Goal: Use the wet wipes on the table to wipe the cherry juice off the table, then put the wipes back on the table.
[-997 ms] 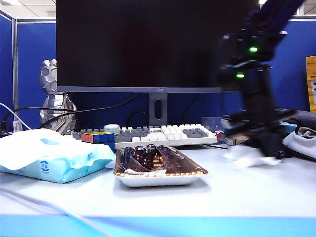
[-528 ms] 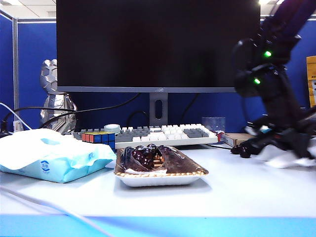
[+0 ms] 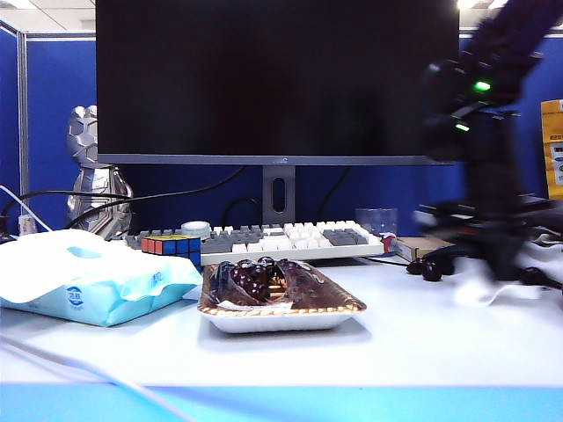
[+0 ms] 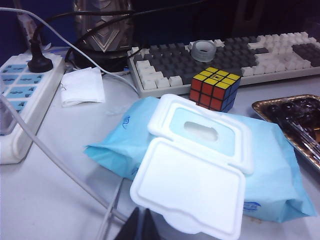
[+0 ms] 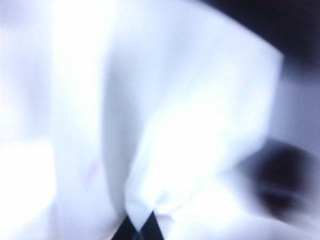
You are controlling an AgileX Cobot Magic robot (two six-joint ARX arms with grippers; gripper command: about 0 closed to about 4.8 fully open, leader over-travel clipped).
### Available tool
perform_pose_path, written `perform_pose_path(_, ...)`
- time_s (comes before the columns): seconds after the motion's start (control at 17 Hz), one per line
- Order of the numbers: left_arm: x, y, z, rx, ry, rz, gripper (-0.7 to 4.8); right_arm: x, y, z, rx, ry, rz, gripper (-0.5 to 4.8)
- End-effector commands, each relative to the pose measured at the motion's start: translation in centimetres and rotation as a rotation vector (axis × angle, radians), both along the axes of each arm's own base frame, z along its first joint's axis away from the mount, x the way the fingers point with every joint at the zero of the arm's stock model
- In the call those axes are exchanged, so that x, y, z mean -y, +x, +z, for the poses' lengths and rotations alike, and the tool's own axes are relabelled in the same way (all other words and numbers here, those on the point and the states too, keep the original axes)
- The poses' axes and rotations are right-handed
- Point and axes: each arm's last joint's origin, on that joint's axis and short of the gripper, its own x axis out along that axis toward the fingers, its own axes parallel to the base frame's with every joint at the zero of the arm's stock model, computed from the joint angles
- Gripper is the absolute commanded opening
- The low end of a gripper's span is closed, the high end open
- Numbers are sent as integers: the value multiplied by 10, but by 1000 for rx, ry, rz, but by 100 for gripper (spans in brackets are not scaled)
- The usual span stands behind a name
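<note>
We see the right fingers (image 5: 138,225) pinched together on the wet wipe (image 5: 150,125), which fills the blurred right wrist view. In the exterior view that wipe (image 3: 486,288) is low on the surface (image 3: 396,338), at abt 3 o'clock from the tray (image 3: 280,318) w/ dark cherries (image 3: 255,277). Small dark blobs (image 3: 424,268) lie just beside it. Left fingers (image 4: 141,226) are together, holding nothing, short of the blue wipes pack (image 4: 200,160) w/ flap open. Cube (image 4: 215,88) & keyboard (image 4: 240,57) at 12 o'clock from the pack.
</note>
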Motion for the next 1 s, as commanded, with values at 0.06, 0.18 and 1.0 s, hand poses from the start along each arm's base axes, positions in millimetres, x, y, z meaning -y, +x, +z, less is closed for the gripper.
perform_pose_path(0.06, 0, 0, -1, -10, -3, -1, -2, -41, -5, -15, -38, 201, 167, -5)
perform_pose_path(0.18, 0, 0, -1, -10, -3, -1, -2, -60, -11, -15, -45, 223, 239, -5)
perform_pose_path(1.0, 0, 0, -1, -10, -3, -1, -2, -6, -27, -13, -245, -369, 97, -5)
